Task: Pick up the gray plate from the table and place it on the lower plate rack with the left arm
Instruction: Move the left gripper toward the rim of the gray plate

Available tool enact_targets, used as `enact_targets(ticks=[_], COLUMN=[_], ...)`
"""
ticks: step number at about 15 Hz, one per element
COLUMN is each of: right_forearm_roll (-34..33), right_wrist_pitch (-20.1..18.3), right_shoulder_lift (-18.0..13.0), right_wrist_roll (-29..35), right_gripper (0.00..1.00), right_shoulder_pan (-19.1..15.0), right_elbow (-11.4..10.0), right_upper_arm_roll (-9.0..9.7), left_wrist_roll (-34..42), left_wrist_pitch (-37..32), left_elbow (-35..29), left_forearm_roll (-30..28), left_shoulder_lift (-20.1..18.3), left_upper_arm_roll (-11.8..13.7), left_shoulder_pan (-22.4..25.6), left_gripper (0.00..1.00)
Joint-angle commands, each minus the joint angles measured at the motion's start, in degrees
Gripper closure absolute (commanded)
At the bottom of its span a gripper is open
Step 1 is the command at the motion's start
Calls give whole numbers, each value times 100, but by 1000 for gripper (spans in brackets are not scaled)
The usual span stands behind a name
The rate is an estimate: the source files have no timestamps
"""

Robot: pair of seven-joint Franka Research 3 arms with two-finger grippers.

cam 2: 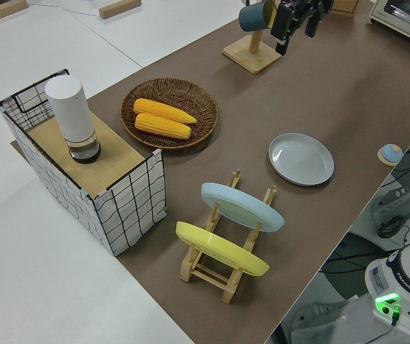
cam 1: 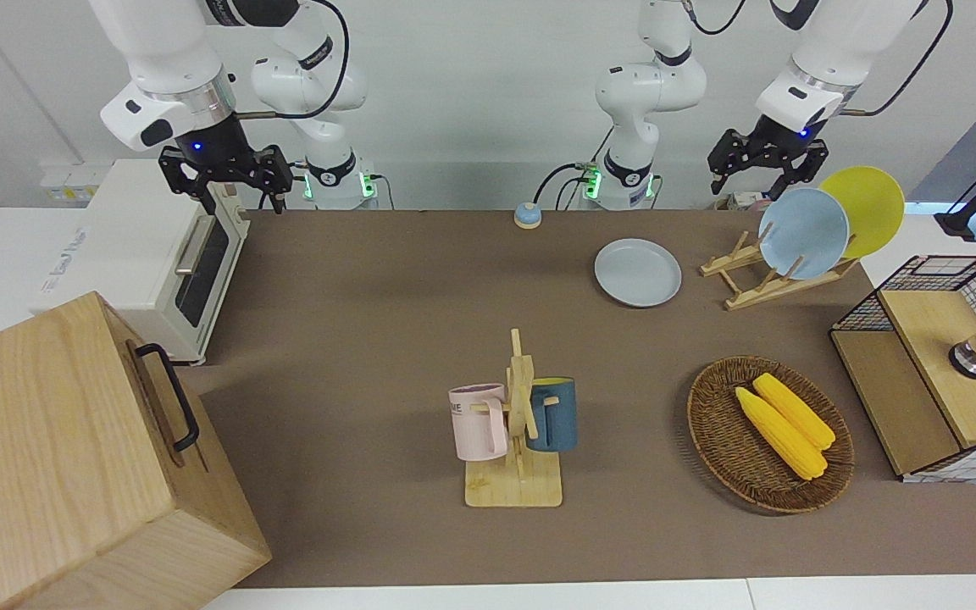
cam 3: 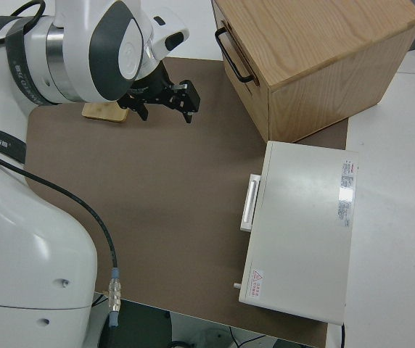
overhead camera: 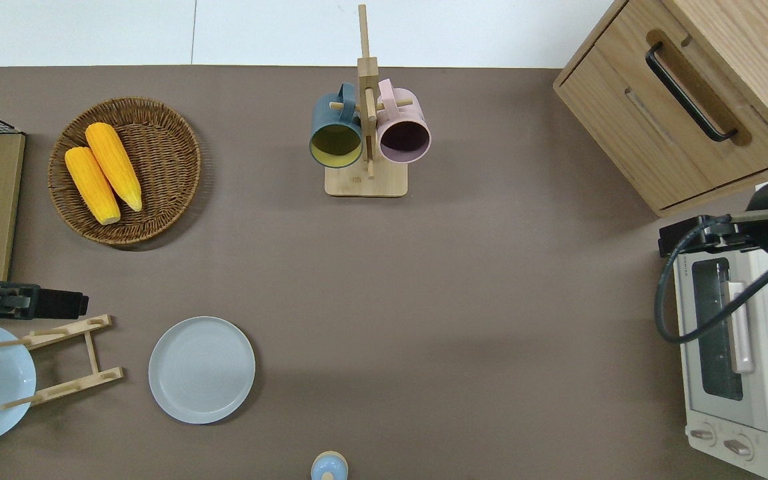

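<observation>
The gray plate (overhead camera: pixel 201 369) lies flat on the table (overhead camera: pixel 424 300) near the robots' edge, beside the rack (overhead camera: pixel 64 360). The left gripper (cam 1: pixel 766 161) hangs empty, fingers apparently spread. A flat plate gives little rim to pinch; it may slip, or knock the blue plate (cam 1: pixel 803 233) while being slotted. The right arm is parked.

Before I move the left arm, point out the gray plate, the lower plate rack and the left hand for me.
gray plate (overhead camera: pixel 201 369): overhead view, centre of its flat well.
lower plate rack (overhead camera: pixel 93 351): overhead view, bare cross rail between the two pegged rails.
left hand (cam 1: pixel 766 166): front view, midway between its fingertips.
</observation>
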Motion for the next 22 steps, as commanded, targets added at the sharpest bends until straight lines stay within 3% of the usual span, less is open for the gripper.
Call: enact_targets(ticks=[1, 15, 18, 22], right_forearm_roll=[15, 15, 15, 15], right_wrist_pitch=[-5, -5, -5, -5], right_shoulder_lift=[2, 2, 2, 2], right_wrist_roll=[22, 22, 22, 22], right_gripper=[17, 17, 17, 17], right_shoulder_pan=[42, 42, 42, 42], right_elbow=[37, 37, 37, 37], right_upper_arm_roll=[-34, -34, -34, -34], left_wrist_roll=[-115, -107, -98, -98], left_wrist_pitch=[41, 7, -55, 401], left_elbow=[34, -54, -448, -1519], left_forearm_roll=[113, 104, 121, 121], left_shoulder_lift=[11, -16, -191, -831], left_upper_arm_roll=[-13, -32, -31, -40], left_shoulder_pan=[-111, -14, -32, -93], left_gripper=[2, 5, 5, 5])
